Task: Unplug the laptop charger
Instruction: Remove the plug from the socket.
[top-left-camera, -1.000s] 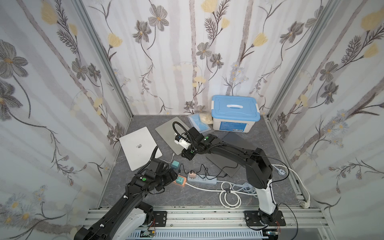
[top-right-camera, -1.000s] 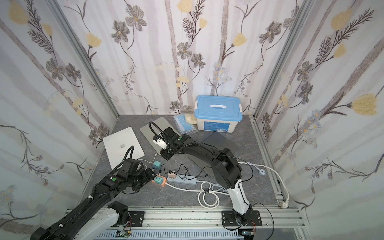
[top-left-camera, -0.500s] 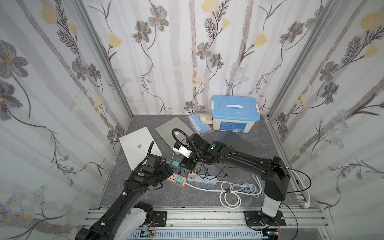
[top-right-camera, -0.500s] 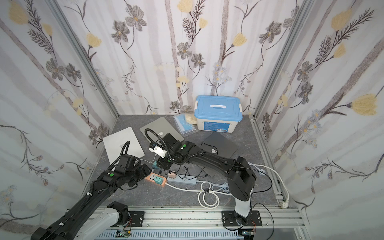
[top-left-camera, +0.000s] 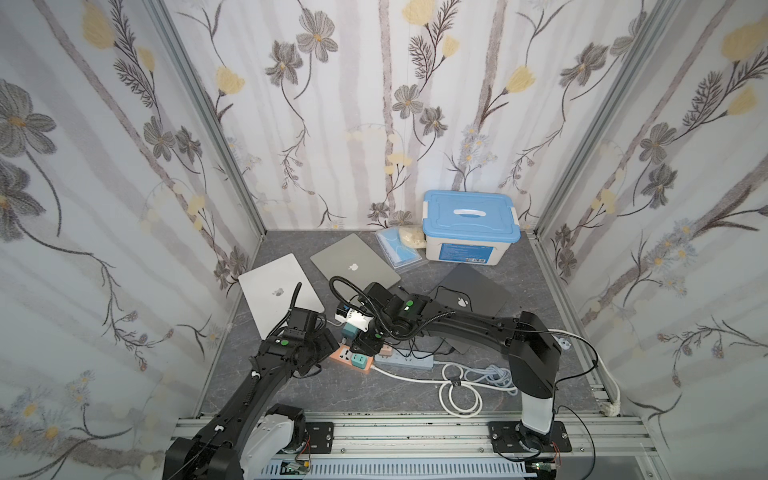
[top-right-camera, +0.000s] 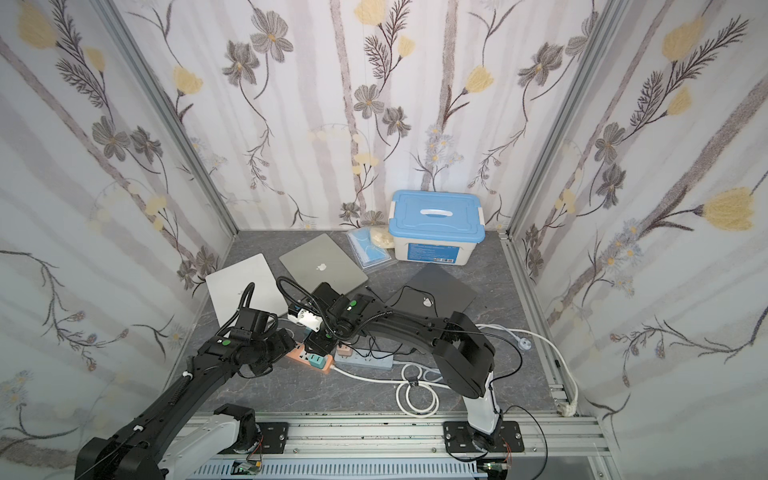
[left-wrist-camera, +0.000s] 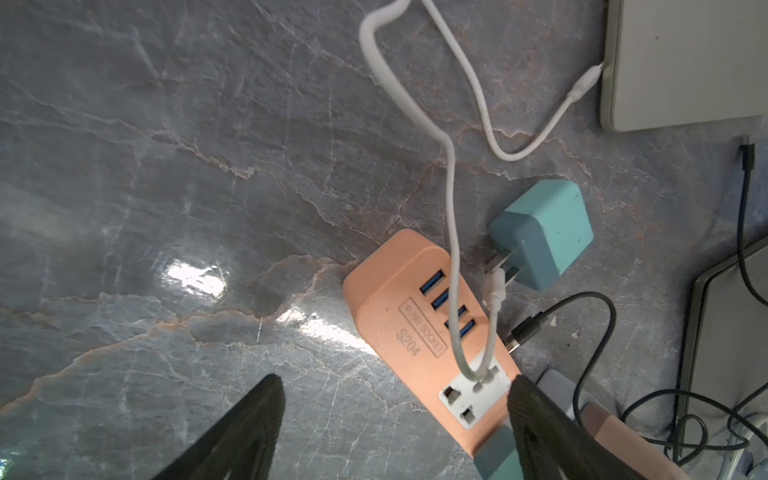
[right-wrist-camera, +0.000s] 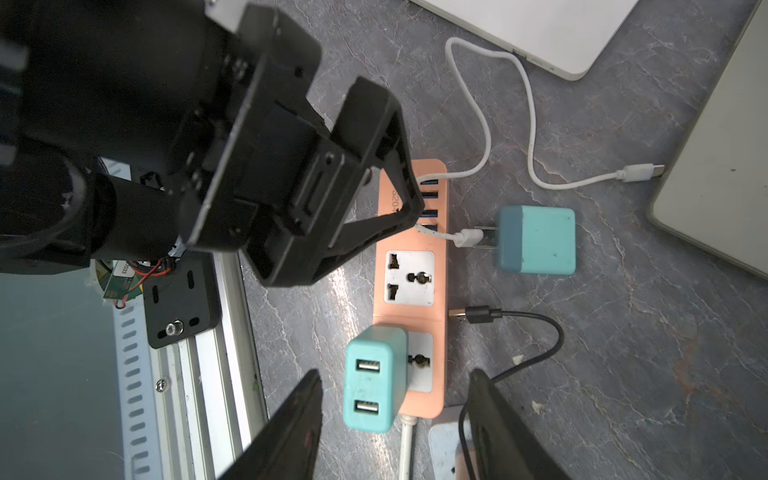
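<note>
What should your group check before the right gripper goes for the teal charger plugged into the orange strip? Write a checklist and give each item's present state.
1. Right gripper jaws apart: ok.
2. Plugged teal charger lies between its fingers in the right wrist view: ok. Contact: none.
3. Orange strip braced: cannot tell. The left gripper is open, with one finger over the strip's edge.
4. Loose teal charger out of its socket, prongs bare, beside the strip: ok.
5. White cable clear of the strip: not ok, it crosses the USB ports.
</note>
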